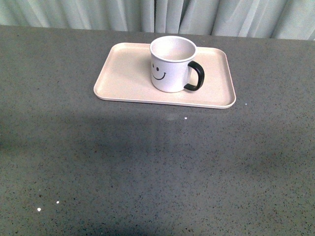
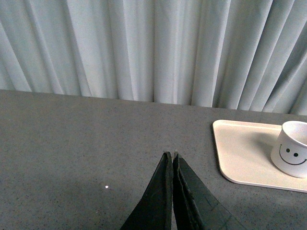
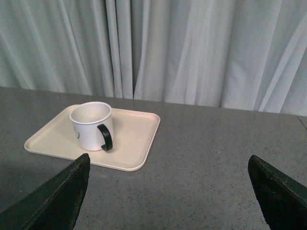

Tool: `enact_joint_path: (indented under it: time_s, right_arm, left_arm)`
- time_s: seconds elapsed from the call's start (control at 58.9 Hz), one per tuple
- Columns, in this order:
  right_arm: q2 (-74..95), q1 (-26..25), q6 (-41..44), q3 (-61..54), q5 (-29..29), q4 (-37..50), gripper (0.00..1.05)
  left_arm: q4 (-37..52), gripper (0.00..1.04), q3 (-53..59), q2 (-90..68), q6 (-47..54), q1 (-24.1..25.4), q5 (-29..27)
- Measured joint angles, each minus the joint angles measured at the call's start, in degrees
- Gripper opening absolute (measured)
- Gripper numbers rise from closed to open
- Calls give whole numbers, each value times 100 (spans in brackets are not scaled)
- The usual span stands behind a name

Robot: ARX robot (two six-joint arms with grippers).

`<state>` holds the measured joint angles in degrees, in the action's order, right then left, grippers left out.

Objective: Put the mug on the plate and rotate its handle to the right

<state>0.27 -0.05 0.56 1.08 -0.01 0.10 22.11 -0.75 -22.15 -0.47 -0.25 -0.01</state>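
The white mug [image 1: 170,66] with the black smiley face stands upright on the pale pink-beige plate [image 1: 123,78] at the far middle of the table. Its black handle [image 1: 196,77] points to the right in the front view. Neither arm appears in the front view. In the left wrist view my left gripper [image 2: 171,155] is shut with nothing in it, well short of the plate [image 2: 242,153] and the mug [image 2: 292,149]. The right wrist view has my right gripper [image 3: 168,163] wide open and empty, away from the mug [image 3: 91,125] and the plate [image 3: 136,139].
A grey speckled tabletop [image 1: 157,167] stretches from the plate to the near edge. Pale pleated curtains [image 1: 197,14] hang right behind the table's far edge. A few tiny white specks [image 1: 39,209] lie on the near left of the table.
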Motion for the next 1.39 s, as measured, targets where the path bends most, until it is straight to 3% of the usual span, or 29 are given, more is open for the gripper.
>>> enact_joint_path:
  time_s: [0.679, 0.798, 1.138, 1.308, 1.392]
  right_arm:
    - [0, 0, 0, 0, 0, 0, 95]
    - [0, 0, 2, 0, 0, -2, 96]
    - [0, 0, 0, 0, 0, -2, 96]
    - [17, -7, 2, 9, -42, -17, 96]
    - [1259, -664, 695, 813, -1705, -1698, 95]
  left_arm:
    - [-1174, 1, 0, 1182, 2, 2, 0]
    - [-2122, 1, -2, 1956, 2, 2, 0]
    - [-2212, 2, -2, 2120, 0, 7, 2]
    - [-2212, 31, -2, 2120, 2, 7, 0]
    - [-2212, 46, -2, 2120, 2, 7, -9]
